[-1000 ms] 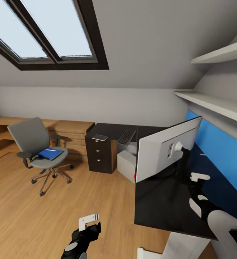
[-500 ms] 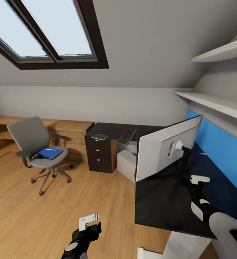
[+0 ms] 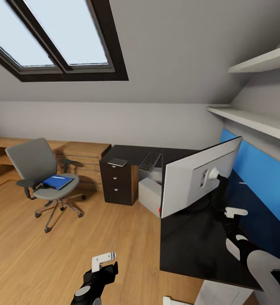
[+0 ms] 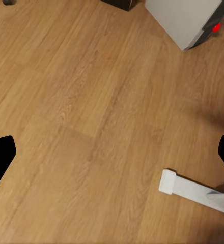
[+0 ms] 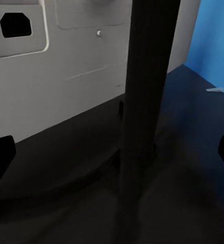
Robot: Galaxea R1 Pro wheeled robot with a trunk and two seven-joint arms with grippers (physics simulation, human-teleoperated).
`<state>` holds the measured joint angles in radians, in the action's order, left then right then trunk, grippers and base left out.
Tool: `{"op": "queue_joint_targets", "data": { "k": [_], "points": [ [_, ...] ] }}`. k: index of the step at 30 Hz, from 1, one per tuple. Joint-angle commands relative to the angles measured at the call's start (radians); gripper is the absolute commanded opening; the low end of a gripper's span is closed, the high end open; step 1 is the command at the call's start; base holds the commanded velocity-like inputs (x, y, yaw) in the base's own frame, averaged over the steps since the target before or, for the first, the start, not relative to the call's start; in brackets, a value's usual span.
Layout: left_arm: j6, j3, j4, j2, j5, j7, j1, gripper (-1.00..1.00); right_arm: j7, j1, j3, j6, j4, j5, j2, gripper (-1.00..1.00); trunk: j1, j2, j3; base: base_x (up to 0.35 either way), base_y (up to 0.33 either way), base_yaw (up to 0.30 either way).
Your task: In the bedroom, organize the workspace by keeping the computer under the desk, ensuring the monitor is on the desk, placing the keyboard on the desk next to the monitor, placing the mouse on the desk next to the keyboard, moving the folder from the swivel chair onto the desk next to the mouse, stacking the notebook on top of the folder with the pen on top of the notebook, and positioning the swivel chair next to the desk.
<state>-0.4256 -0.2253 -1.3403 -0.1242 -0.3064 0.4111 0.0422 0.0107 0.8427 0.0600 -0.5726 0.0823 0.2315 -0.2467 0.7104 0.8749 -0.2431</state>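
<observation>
Standing on the glossy black L-shaped counter (image 3: 191, 241), the monitor (image 3: 186, 186) is showing its matte light-grey back panel and slim dark post (image 5: 142, 101), with the blue wall panel (image 3: 259, 178) behind. The slim black keyboard (image 3: 150, 161) and thin grey notebook (image 3: 117, 162) are lying flat on the counter's far wing above the dark three-drawer unit (image 3: 116, 184); the boxy pale computer (image 3: 150, 191) is sitting beneath. The flat blue folder (image 3: 57, 181) is resting on the grey upholstered swivel chair (image 3: 42, 169), well apart on the wood-plank floor (image 3: 38, 254). The left gripper (image 3: 104, 260) is hanging over the floor, fingers spread apart; the right gripper (image 3: 233, 212) is hovering behind the monitor's post, fingers likewise apart.
</observation>
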Motion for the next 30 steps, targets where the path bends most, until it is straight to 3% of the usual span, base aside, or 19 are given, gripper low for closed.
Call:
{"op": "queue_joint_targets", "data": {
  "k": [1,30],
  "points": [
    [-0.002,-0.002,-0.001,0.001,-0.011,0.009,0.001,1.00,0.001,0.001,0.006,-0.002,-0.001,0.009,0.000,1.00,0.000,0.001,-0.001,0.046,0.000,0.000],
    [-0.003,0.001,0.001,0.001,-0.011,0.009,0.001,1.00,-0.001,0.001,0.005,0.018,0.001,0.011,-0.003,1.00,0.000,0.001,-0.001,0.150,-0.081,0.000]
  ]
}}
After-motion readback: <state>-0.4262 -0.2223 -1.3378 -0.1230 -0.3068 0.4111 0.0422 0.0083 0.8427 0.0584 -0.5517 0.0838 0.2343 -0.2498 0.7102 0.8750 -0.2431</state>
